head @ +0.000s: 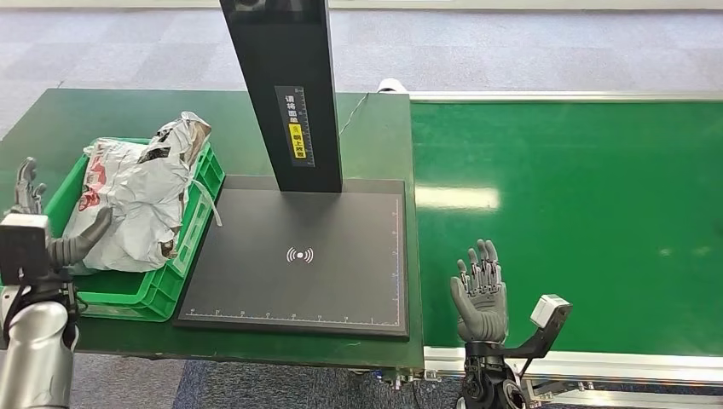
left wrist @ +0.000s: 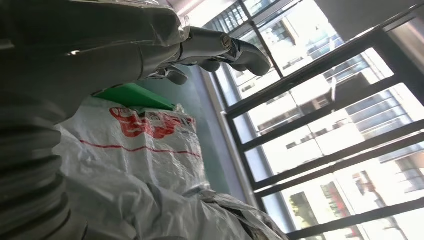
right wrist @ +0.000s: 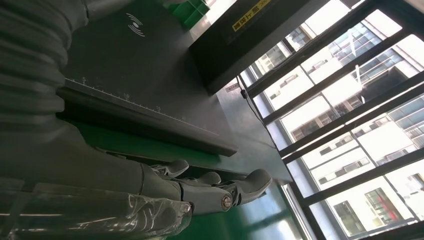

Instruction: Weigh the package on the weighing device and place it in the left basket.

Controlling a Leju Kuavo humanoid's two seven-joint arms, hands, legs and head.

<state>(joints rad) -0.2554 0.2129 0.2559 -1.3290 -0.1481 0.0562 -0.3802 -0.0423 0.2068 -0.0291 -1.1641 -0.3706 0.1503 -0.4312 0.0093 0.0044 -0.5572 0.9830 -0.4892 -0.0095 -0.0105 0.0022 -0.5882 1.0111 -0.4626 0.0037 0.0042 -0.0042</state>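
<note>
Head view: crumpled grey-white package with red print, lying in the green basket at mid-left of the frame, one end sticking up over the basket's far right rim. Left hand at the far left edge, just beside the package's lower left side; grey thumb pointing right toward the wrapping, fingers raised and spread behind the wrist camera, gripping nothing. Contact between thumb and package not clear. Black weighing device at centre, flat platform bare, a wireless mark in its middle, black upright column rising from its far edge with a yellow label. Right hand at lower centre-right, palm up, fingers straight, close together and empty, over the near edge of the green conveyor belt, well apart from the package. Dark green table beneath basket and scale.

Left wrist view: package across the lower left and centre, white plastic with red lettering, close below the left hand. Fingers stretched out at the top centre, loosely together, holding nothing. A sliver of green basket between hand and package. Windows on the right.

Right wrist view: right hand along the lower centre, fingers extended and empty. Weighing device in the upper left, column beyond it, belt below.
</note>
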